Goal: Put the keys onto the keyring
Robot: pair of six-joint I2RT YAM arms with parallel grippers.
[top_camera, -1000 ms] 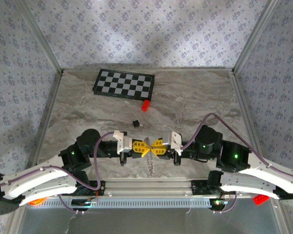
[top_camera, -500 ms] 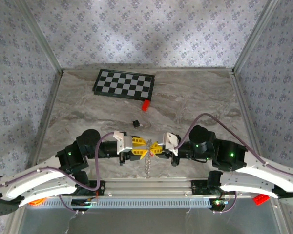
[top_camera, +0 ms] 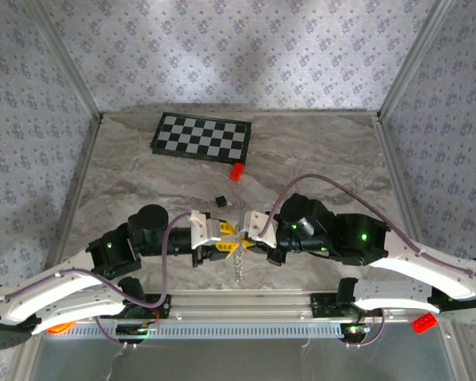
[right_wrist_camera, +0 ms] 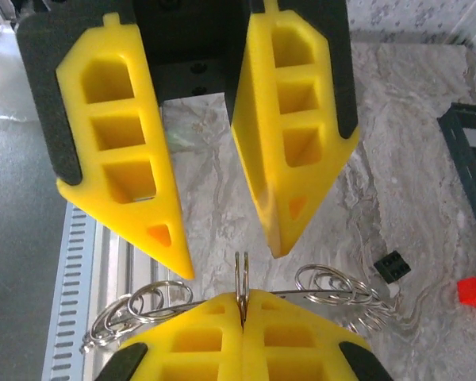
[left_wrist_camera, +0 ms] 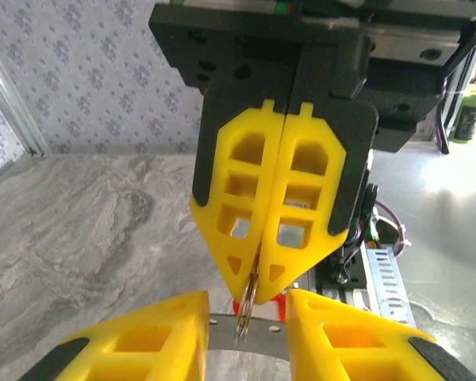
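Your right gripper (right_wrist_camera: 242, 300) has its two yellow fingers pressed flat together. It pinches the keyring (right_wrist_camera: 333, 294) by one thin ring that stands up on its edge right between the tips.

The keyring is silvery grey wire, made of many little loops joined in a row. In the right wrist view the loops spread out to both sides behind the closed fingers, some bunched on the left and some on the right. From above you see part of it hang down like a short chain (top_camera: 239, 266) under the spot where the two grippers meet, over the near edge of the table (top_camera: 317, 159).

Your left gripper (right_wrist_camera: 230, 258) faces the right one, tip to tip. Its fingers stand a little apart with a narrow gap between them, and they hold nothing. The upright ring sits just in front of that gap.

In the left wrist view a small red piece (left_wrist_camera: 275, 302) peeks out just under the right gripper's tips, next to the ring. It may be the key, but you cannot tell, as most of it is hidden
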